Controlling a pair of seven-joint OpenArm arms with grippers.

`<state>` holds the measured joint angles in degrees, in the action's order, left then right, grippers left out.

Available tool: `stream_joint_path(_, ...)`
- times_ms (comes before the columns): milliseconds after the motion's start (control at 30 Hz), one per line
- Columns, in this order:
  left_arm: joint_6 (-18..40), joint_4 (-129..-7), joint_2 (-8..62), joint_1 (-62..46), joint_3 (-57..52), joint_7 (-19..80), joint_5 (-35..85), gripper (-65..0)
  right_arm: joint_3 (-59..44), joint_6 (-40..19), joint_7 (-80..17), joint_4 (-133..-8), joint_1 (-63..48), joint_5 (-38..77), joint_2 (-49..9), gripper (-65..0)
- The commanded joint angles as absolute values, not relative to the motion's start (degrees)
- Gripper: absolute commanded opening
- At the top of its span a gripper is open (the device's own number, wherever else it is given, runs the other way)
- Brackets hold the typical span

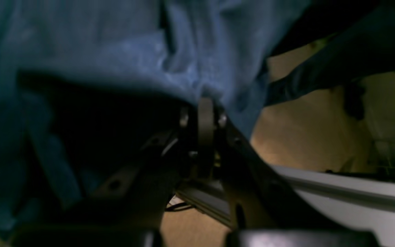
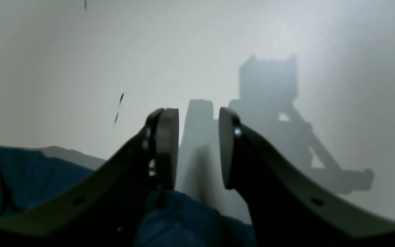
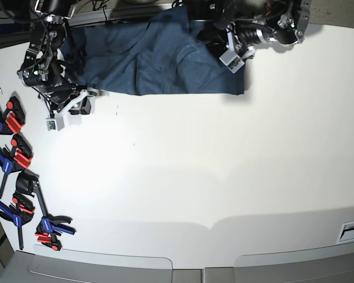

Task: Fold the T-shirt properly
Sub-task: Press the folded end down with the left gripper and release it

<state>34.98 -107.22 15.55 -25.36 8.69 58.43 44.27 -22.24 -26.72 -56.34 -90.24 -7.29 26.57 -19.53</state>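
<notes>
Lying rumpled between the two grippers: T-shirt [image 3: 159,59], long axis running from one to the other; clamped shut on one end of it, cloth bunched over the pads: left gripper [image 1: 202,113]; parted and holding nothing, just beside the opposite edge with cloth behind its fingers: right gripper [image 2: 197,147]; well apart on the table [image 3: 194,177]: clamps [image 3: 17,159]; nothing in the way.

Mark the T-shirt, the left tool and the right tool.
T-shirt [image 3: 159,62]: base view, middle of the rumpled blue cloth.
left tool [image 1: 202,113]: left wrist view, fingertips pinched together on the cloth's edge.
right tool [image 2: 198,147]: right wrist view, gap between the parted fingertips.
</notes>
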Motion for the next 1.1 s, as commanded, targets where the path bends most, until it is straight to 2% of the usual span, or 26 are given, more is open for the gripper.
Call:
stream_joint_path(0, 36.14, -107.98, 14.92, -25.41, 8.73, 57.56, 46.59, -65.0, -22.55, -26.74, -54.87, -91.29, -6.52, 27.18, -20.47, -46.8)
stream_joint_path(267, 37.78, -107.98, 12.23, -23.38, 11.70, 56.88, 47.40, -65.0, -22.55, -26.76, -54.81, -91.29, -6.50, 27.18, -20.47, -46.8)
stream_joint_path(500, 37.71, -107.96, 12.01, -19.03, 19.00, 53.89, 38.89, -65.0, -22.55, -26.76, -54.85, -91.29, -6.50, 27.18, -20.47, -46.8)
stream_joint_path(900, 37.65, -107.96, 10.15, -16.29, 19.16, 52.62, 36.82, -65.0, -22.55, -26.76, -54.87, -91.29, -6.52, 27.18, -20.47, -46.8)
stream_joint_path(1067, 33.82, -107.98, 10.17, -15.35, 19.16, 52.18, 34.33, -65.0, -22.55, -26.76, -54.85, -91.29, -6.52, 27.20, -20.45, -46.8)
